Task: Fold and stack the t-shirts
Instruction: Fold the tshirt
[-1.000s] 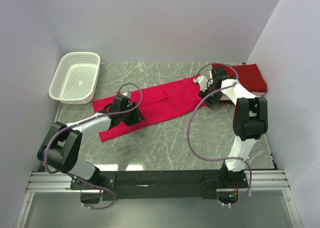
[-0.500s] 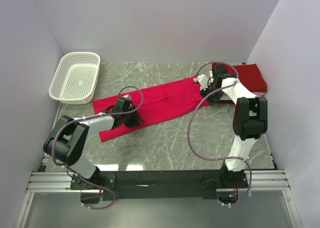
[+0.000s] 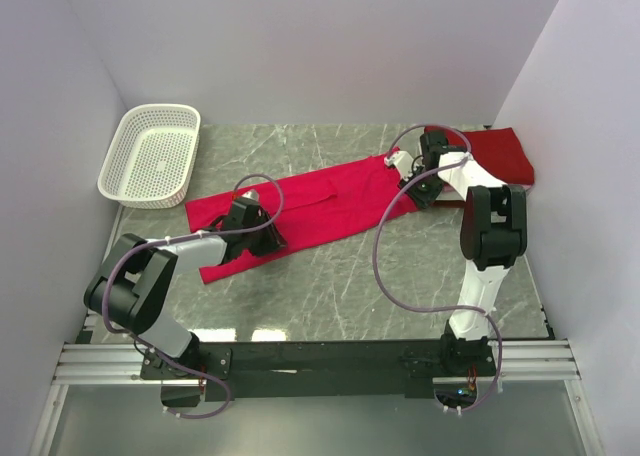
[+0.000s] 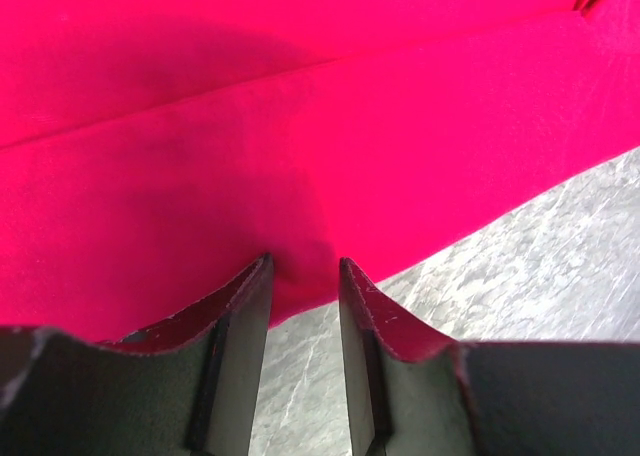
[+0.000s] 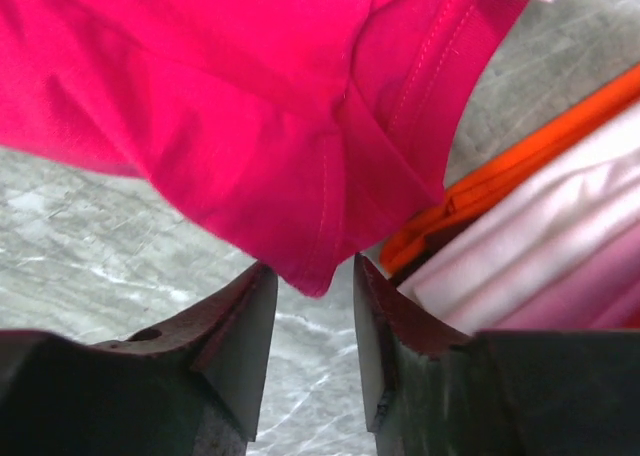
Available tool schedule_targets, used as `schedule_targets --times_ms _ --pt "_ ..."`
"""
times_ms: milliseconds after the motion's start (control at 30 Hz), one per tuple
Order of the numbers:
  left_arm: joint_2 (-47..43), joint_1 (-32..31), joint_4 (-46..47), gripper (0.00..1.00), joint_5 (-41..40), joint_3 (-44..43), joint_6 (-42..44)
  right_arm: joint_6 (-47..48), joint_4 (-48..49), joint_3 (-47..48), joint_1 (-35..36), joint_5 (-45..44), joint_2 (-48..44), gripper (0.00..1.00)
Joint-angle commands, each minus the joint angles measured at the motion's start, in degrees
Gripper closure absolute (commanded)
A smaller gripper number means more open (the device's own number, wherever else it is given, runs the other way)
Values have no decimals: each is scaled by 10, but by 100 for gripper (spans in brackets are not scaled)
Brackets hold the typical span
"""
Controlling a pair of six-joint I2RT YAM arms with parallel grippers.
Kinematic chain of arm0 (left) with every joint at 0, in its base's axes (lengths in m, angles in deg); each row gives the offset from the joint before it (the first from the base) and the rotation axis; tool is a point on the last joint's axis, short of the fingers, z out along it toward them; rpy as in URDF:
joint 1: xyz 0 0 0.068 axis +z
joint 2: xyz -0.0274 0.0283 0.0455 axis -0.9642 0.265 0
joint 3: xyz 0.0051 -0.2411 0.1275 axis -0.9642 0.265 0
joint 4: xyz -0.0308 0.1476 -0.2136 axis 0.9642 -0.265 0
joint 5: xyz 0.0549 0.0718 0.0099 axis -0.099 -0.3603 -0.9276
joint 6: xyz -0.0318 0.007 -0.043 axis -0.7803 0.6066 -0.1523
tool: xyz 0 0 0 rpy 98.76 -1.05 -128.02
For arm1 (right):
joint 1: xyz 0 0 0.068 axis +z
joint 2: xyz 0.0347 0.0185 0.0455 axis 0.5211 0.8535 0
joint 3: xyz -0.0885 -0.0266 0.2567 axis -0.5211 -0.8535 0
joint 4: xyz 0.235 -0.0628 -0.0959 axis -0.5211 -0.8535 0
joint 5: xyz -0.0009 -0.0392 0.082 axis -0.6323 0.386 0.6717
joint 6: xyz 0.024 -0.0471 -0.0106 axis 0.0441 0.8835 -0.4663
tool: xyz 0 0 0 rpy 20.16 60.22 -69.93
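Note:
The bright pinkish-red t-shirt [image 3: 320,198] lies as a long folded strip across the marble table. My left gripper [image 3: 267,240] is open at its near edge; in the left wrist view [image 4: 305,271] the hem of the shirt [image 4: 300,126] lies between the fingertips. My right gripper [image 3: 410,188] is open at the shirt's right end; in the right wrist view [image 5: 313,276] its jaws straddle a corner of the hem [image 5: 320,246]. The darker crimson t-shirt [image 3: 500,154] lies folded at the back right. Folded white cloth [image 5: 560,241] shows beside the right jaw.
A white lattice basket [image 3: 150,154] stands at the back left. An orange cloth edge [image 5: 490,181] lies above the white cloth, close to the right jaw. A white label [image 3: 393,161] shows at the shirt's right end. Walls enclose the table on three sides.
The left arm has dropped lower and its gripper has settled at the shirt's near edge. The right gripper has shifted slightly left and back along the shirt's right end.

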Motion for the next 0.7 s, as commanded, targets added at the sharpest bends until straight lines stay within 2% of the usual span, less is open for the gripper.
schedule_targets --times_ms 0,33,67,133,233,333,500,633,667 --pt "2 3 -34 60 -30 23 1 6 -17 30 -1 8 4 62" --pt "-1 5 -36 60 -34 26 -1 6 -20 34 -2 8 7 73" --pt "-8 7 -37 65 -39 28 -3 5 -22 36 -1 8 7 79" --pt "-22 17 -37 68 -44 47 -16 2 -11 35 -1 -2 1 91" --pt "-50 35 -37 70 -46 76 -25 -6 3 38 -1 -20 -4 96" --pt "-81 56 -35 71 -49 107 -31 -7 6 44 -1 -29 -3 97" --pt "-108 79 -32 71 -36 129 -22 11 -4 41 -1 -33 -5 91" --pt "-110 80 -28 70 -13 120 -10 19 -26 36 4 -23 -27 62" --pt "-120 80 -33 68 -7 117 -6 20 -25 31 4 -22 -36 60"
